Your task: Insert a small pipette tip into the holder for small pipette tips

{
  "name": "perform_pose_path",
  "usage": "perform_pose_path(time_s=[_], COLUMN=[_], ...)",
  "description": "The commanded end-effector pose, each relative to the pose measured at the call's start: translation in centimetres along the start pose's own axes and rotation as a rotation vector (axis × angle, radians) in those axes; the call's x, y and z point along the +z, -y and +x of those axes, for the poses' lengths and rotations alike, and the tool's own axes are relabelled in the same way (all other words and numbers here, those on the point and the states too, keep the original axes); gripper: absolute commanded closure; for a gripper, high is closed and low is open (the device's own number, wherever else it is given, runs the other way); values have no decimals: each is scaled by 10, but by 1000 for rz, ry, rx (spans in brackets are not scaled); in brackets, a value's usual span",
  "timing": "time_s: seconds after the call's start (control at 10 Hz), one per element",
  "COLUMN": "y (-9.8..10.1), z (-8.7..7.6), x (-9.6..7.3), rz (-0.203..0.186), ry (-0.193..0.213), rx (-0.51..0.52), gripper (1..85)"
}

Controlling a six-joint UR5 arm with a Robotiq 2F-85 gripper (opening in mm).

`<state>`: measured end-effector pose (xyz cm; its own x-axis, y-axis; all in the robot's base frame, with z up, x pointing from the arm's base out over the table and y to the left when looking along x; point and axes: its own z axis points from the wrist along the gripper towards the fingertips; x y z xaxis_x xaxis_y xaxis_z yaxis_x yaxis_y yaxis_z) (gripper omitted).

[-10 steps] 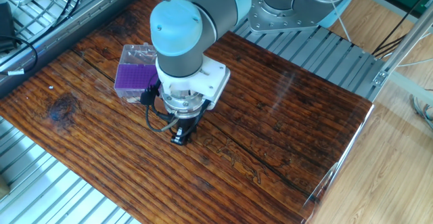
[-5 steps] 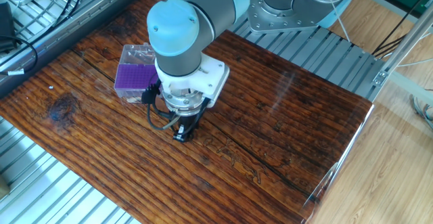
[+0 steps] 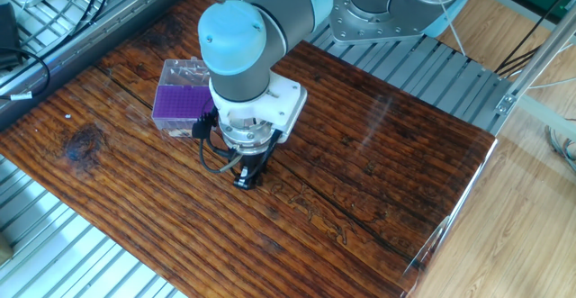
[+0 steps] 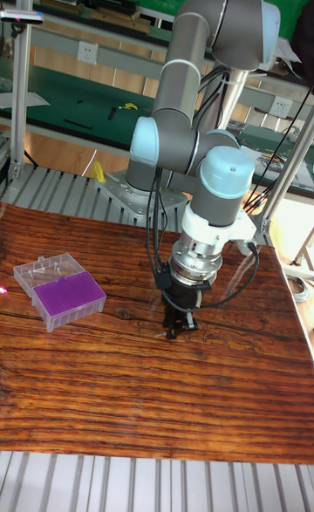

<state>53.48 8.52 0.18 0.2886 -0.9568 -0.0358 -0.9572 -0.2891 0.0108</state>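
Holder for small pipette tips (image 4: 69,296): clear plastic box, purple grid on top, clear lid hinged open behind it. Sits on the wooden table (image 3: 378,172) toward its far-left part in the fixed view (image 3: 178,102). In that view the arm's wrist overlaps the box's right edge (only a matter of angle; the tall view shows open wood between them).

Gripper (image 4: 180,329): black, pointing straight down, tips at or just above the tabletop, well to the right of the holder in the tall view. Fingers close together; whether they pinch a pipette tip I cannot tell, too small and dark. Fixed view puts it at (image 3: 245,181), below the white flange (image 3: 283,109).

A black cable (image 3: 209,158) loops out from the wrist on the holder's side and hangs just above the wood.

A small clear pipette tip lies on the wood between gripper and holder.

Around the table: ribbed metal surface (image 3: 432,64) on the far side, the arm's grey base plate (image 3: 378,14) bolted there, black cables (image 3: 22,64) at the upper left.
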Motion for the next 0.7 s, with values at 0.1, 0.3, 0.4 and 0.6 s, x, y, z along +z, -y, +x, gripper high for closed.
perform_pose_path(time_s=[0.1, 0.3, 0.4, 0.6], y=[2, 3, 3, 6], z=[1, -2, -4, -3], x=[-1, 0, 0, 0], rz=[10, 13, 14, 23], ry=[1, 12, 15, 11], rx=[-1, 8, 11, 13], gripper=[557, 570, 573, 577])
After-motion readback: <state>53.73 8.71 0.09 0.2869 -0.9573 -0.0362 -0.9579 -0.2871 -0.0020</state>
